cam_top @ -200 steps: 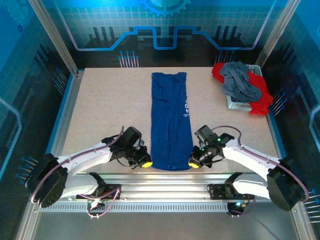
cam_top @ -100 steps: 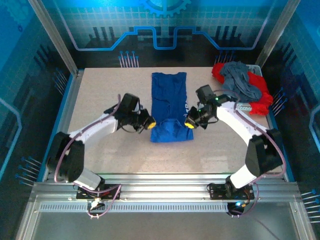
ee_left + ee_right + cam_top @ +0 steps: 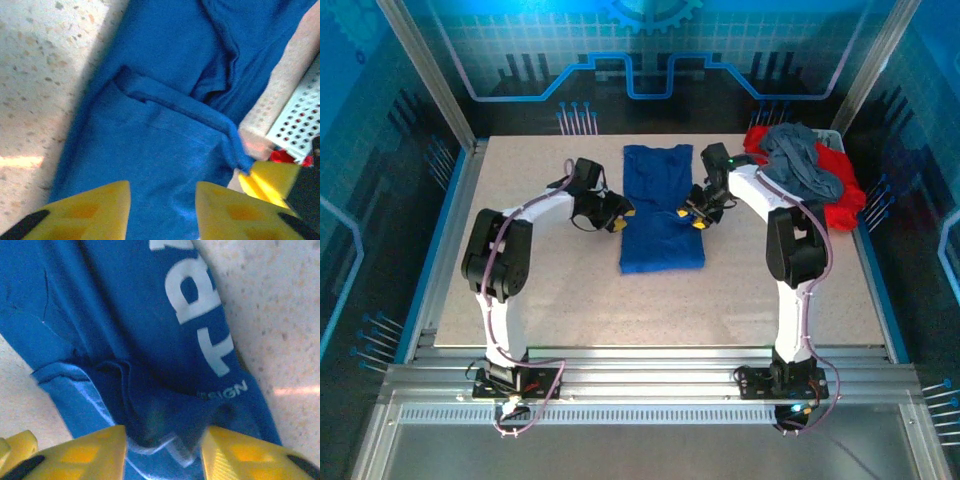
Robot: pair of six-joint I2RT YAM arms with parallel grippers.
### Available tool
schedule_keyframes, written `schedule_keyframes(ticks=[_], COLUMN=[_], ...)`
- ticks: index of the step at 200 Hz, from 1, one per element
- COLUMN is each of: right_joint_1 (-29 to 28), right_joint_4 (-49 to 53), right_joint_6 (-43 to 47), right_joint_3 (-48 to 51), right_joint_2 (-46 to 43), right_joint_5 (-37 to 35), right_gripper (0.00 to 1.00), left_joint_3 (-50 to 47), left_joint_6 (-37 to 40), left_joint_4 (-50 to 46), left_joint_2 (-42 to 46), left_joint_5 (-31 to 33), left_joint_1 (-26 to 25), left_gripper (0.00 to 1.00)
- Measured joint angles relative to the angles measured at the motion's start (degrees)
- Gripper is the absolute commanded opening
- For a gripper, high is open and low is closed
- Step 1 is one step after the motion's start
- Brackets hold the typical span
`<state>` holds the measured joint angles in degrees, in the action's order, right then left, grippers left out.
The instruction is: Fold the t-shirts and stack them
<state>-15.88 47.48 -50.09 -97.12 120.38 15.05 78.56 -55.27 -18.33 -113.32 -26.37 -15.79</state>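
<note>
The royal-blue t-shirt (image 3: pixel 662 225) lies in the middle of the table, its near third folded back over itself so it is about two thirds as long. My left gripper (image 3: pixel 623 219) sits at the shirt's left edge, open, with blue cloth (image 3: pixel 165 125) lying under the parted yellow fingers (image 3: pixel 95 210). At the right edge my right gripper (image 3: pixel 697 217) is open too, with the folded hem (image 3: pixel 160 440) bunched between its fingers and white lettering (image 3: pixel 200 305) beyond. A slate-grey t-shirt (image 3: pixel 800 165) lies on red t-shirts (image 3: pixel 842 198) at the far right.
A white perforated basket (image 3: pixel 798 211) holds the grey and red tees at the table's far right; its corner (image 3: pixel 300 120) shows in the left wrist view. Blue enclosure walls and metal posts ring the speckled table (image 3: pixel 540 290).
Both grippers carried the blue shirt's near hem from the front edge toward the far end, folding over the shirt's near third. Their jaws, shut on the hem before, now stand apart.
</note>
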Motion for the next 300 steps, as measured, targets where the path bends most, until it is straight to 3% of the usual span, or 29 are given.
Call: schedule_keyframes(ticks=[33, 63, 81, 112, 170, 226, 272, 300], right_joint_1=[0.48, 0.55, 0.39, -0.94, -1.01, -1.53, -1.99, -2.84], right_joint_4=[-1.46, -4.72, -6.91, -11.50, -17.59, -17.07, -14.47, -14.49], right_joint_6=[1.62, 2.36, 2.10, 0.20, -1.99, -2.16, -3.52, -3.98], right_joint_3=[3.93, 19.21, 28.00, 37.03, 39.69, 34.80, 32.48, 31.41], right_joint_2=[-5.35, -19.41, -25.51, -26.95, -21.55, -15.76, -13.81, -13.40], right_joint_5=[-1.99, -2.54, -1.55, 0.48, 2.14, 1.88, 0.37, -0.24], right_gripper=[0.60, 0.60, 0.60, 0.60, 0.55, 0.42, 0.13, 0.01], left_joint_3=[-5.70, -20.39, -27.82, -35.30, -33.70, -28.81, -24.26, -23.10], left_joint_6=[0.61, -1.84, -4.57, -10.40, -13.68, -13.77, -11.98, -10.25], left_joint_4=[0.04, 1.01, 2.21, 5.92, 13.99, 16.87, 16.09, 14.45], left_joint_2=[7.32, 22.27, 26.67, 25.03, 17.55, 11.65, 7.48, 7.58], left_joint_5=[1.11, 1.29, 1.22, 1.05, 1.07, 0.61, 0.61, 1.33], left_joint_1=[0.04, -1.09, -3.26, -5.40, -5.38, -5.49, -5.51, -5.75], left_gripper=[0.52, 0.48, 0.49, 0.51, 0.48, 0.29, 0.00, 0.00])
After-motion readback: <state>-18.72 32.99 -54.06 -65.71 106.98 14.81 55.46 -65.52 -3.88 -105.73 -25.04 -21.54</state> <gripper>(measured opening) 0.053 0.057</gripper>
